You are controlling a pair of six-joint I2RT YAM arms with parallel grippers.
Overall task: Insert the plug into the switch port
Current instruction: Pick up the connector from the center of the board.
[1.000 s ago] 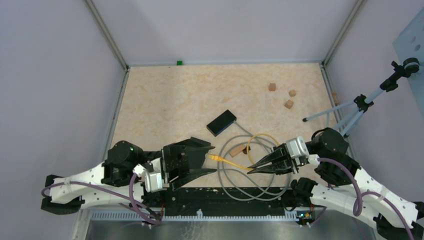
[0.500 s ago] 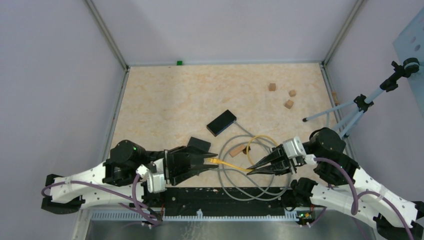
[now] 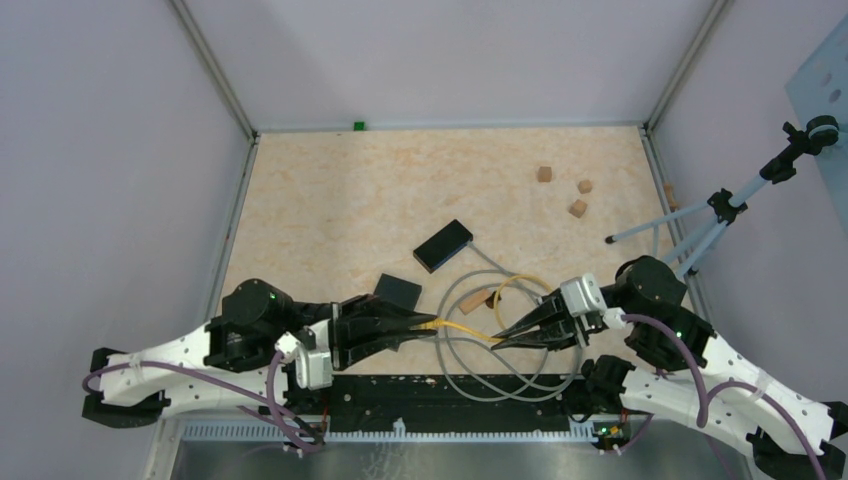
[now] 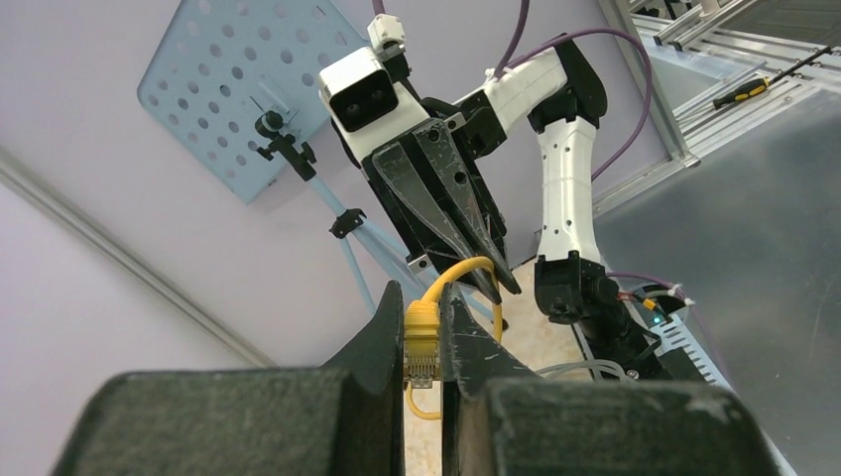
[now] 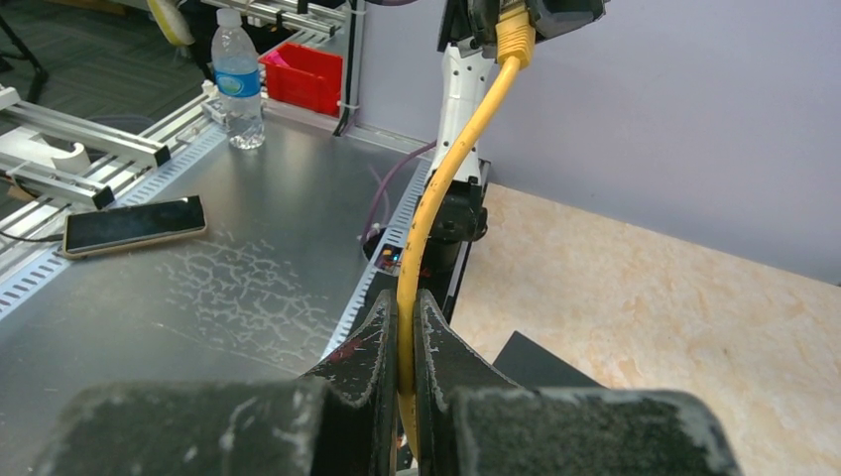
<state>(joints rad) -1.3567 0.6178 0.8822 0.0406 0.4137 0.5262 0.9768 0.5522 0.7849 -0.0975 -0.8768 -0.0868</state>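
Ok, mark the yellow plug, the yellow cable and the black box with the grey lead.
yellow plug (image 4: 420, 335): left wrist view, middle of its body.
yellow cable (image 5: 434, 193): right wrist view, middle of the visible run.
black box (image 3: 443, 245): top external view, centre of its top face.

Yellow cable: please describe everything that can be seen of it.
The yellow cable is thin, round and looks like flexible plastic. Its plug, with a yellow boot, is pinched in the left gripper; the right gripper is shut on the cable farther along. Between them it spans in a slight bow; beyond, it curls into a loop.
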